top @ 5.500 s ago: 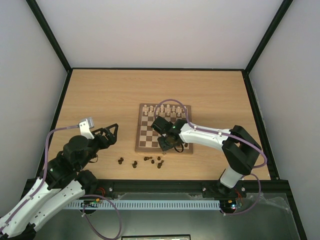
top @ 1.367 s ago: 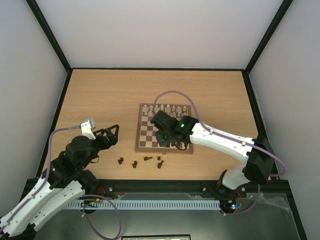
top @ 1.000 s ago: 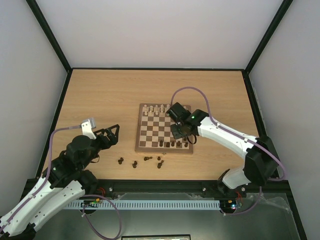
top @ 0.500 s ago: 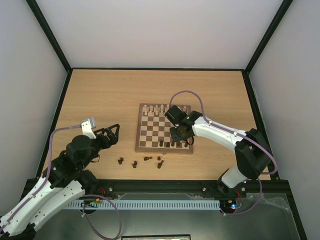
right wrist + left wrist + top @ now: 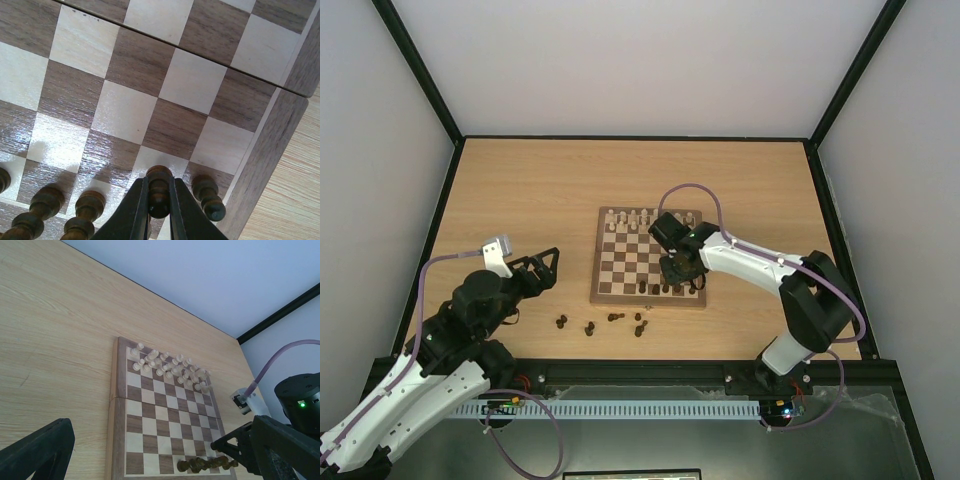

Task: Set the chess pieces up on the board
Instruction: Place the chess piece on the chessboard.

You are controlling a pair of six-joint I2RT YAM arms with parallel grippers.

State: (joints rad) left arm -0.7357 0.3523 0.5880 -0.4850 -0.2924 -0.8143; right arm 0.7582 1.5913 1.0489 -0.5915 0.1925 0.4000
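Note:
The board (image 5: 625, 262) lies mid-table and also shows in the left wrist view (image 5: 150, 420). My right gripper (image 5: 680, 275) hangs over the board's near right squares, shut on a dark brown chess piece (image 5: 159, 192). More dark pieces stand in the near row beside it (image 5: 207, 196) (image 5: 42, 200), seen also from the left wrist (image 5: 200, 464). Several dark pieces (image 5: 612, 322) lie loose on the table in front of the board. My left gripper (image 5: 538, 268) is open and empty, left of the board.
Pale cream pieces (image 5: 645, 219) fill the board's far rows, also seen from the left wrist (image 5: 167, 366). The right arm's purple cable (image 5: 685, 190) arcs over the board's far right. Black frame rails edge the table (image 5: 450, 200).
The right gripper went from the board's near edge to mid-board, swung right, then settled lower over the near right squares. One loose piece is gone from the table. The left arm stayed still.

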